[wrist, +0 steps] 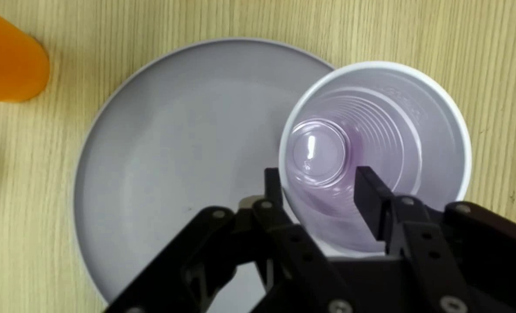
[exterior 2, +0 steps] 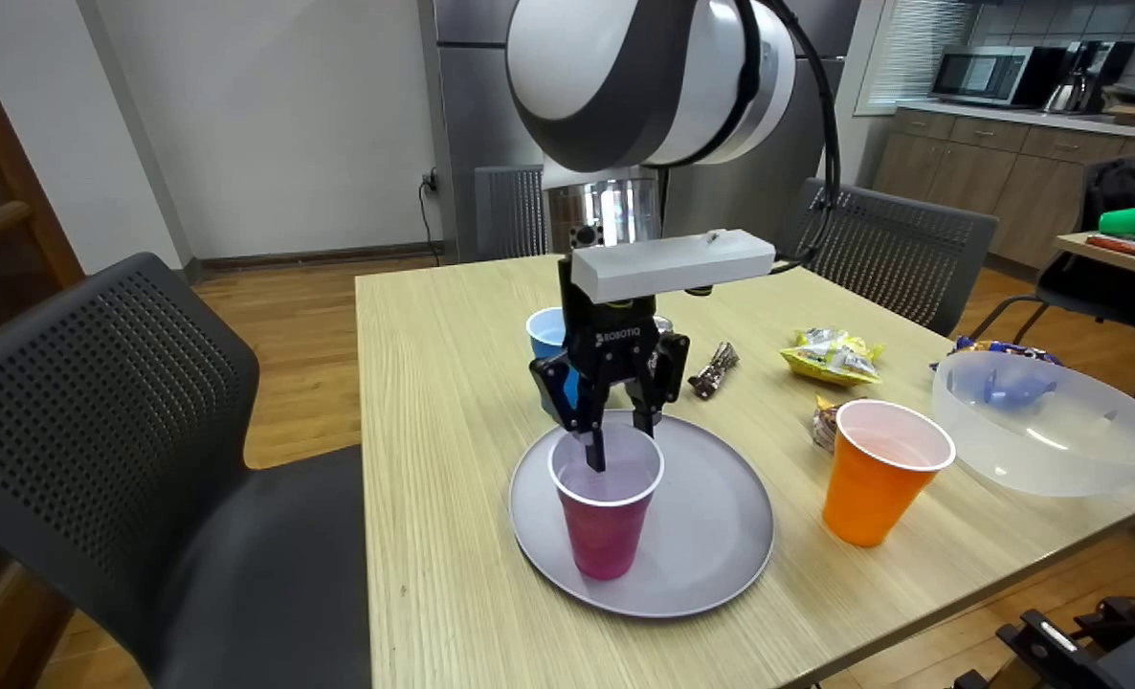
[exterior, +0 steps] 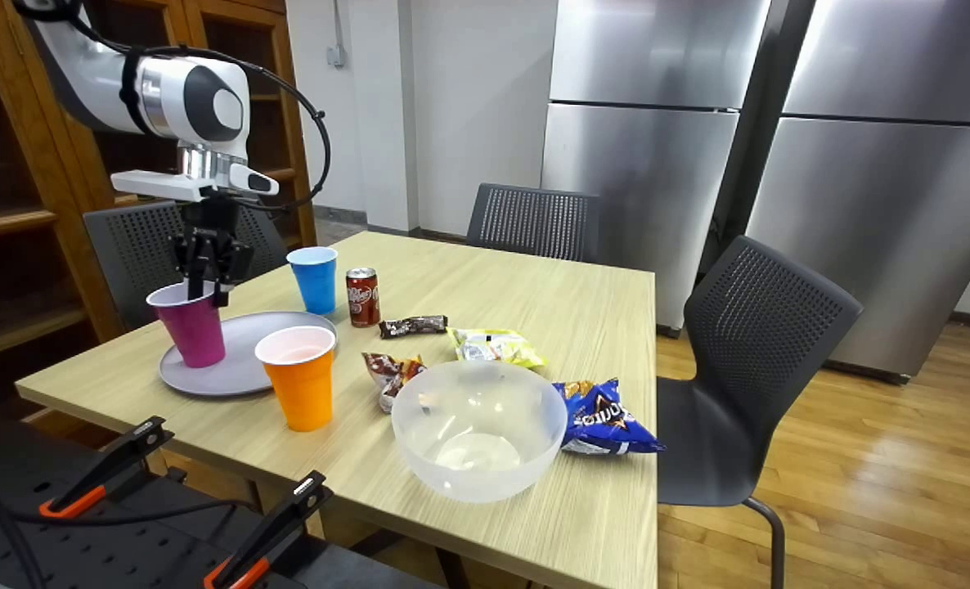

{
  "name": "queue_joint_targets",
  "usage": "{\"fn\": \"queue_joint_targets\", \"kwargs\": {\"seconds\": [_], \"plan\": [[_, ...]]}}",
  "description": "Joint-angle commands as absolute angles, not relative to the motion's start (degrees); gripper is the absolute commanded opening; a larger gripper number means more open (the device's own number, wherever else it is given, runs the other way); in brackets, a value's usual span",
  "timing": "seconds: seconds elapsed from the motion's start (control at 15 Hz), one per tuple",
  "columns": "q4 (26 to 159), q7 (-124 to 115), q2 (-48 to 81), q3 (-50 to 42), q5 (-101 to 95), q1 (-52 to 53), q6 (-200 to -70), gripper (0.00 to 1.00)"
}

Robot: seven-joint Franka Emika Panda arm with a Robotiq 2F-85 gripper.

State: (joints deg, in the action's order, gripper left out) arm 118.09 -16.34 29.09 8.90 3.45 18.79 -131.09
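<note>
A magenta cup (exterior 2: 606, 536) with a white rim stands on a round grey plate (exterior 2: 711, 517), close to the plate's edge. My gripper (wrist: 319, 184) is at the cup's rim with its jaws apart. In the wrist view, the right finger (wrist: 373, 200) reaches inside the cup and the left finger (wrist: 273, 184) is outside, so the near wall lies between them. A gap shows between the inner finger and that wall; whether the outer one touches it I cannot tell. Looking in from above, I see only the cup's bare bottom.
An orange cup (exterior: 298, 384) stands beside the plate. Behind it are a blue cup (exterior: 315, 282), a soda can (exterior: 362, 298) and a dark wrapped bar (exterior: 413, 326). Snack bags, including a blue one (exterior: 604, 417), lie around a translucent bowl (exterior: 478, 458). Chairs surround the table.
</note>
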Motion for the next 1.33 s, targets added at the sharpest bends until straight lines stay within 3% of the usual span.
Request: {"fn": "queue_joint_targets", "kwargs": {"seconds": [0.0, 0.2, 1.27], "plan": [[118.0, -17.2, 26.9, 9.3, 4.3, 18.2, -128.9, 0.8], [118.7, -17.2, 25.2, 9.2, 4.5, 17.8, -129.3, 0.99], [117.8, -29.0, 22.2, 6.6, 9.3, 16.4, -136.4, 1.0]]}}
